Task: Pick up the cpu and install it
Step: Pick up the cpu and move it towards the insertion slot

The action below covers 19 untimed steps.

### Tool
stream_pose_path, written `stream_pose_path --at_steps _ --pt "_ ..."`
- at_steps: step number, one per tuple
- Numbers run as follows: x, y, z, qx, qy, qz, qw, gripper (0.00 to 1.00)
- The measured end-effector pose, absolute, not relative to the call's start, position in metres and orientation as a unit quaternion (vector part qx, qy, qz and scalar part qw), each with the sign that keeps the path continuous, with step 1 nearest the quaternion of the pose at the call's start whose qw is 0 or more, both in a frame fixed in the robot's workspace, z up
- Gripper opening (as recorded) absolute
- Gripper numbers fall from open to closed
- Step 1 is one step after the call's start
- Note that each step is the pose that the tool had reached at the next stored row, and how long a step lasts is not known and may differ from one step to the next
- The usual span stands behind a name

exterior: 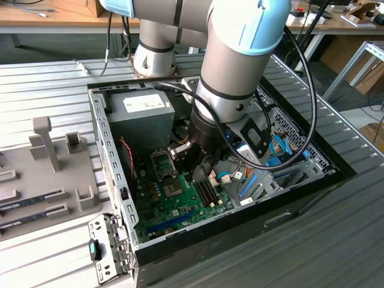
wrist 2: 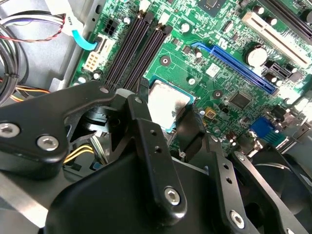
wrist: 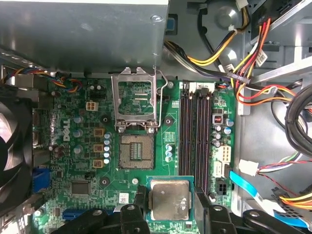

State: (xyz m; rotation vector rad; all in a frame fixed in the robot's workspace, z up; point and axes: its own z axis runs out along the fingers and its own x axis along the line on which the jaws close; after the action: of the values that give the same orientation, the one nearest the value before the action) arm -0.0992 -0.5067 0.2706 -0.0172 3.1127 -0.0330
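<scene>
Slatted metal worktop (exterior: 48,78) | open pc case (exterior: 252,225) on it | hand (wrist: 170,196) clamped on cpu (wrist: 169,202) | cpu above motherboard (wrist: 168,124), near open socket (wrist: 136,151)

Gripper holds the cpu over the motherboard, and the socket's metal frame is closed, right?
No. The socket lies bare, its metal frame flipped open, as the first wrist view shows. The gripper does hold the cpu over the motherboard.

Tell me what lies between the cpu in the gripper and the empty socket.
In the first wrist view, just a short strip of green motherboard lies between the cpu and the socket; no cable crosses it.
</scene>
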Motion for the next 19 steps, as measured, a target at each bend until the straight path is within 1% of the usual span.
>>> stream_pose_path --at_steps 19 --pt "-0.108 -0.504 0.259 -0.006 1.0 -0.011 0.014 0.47"
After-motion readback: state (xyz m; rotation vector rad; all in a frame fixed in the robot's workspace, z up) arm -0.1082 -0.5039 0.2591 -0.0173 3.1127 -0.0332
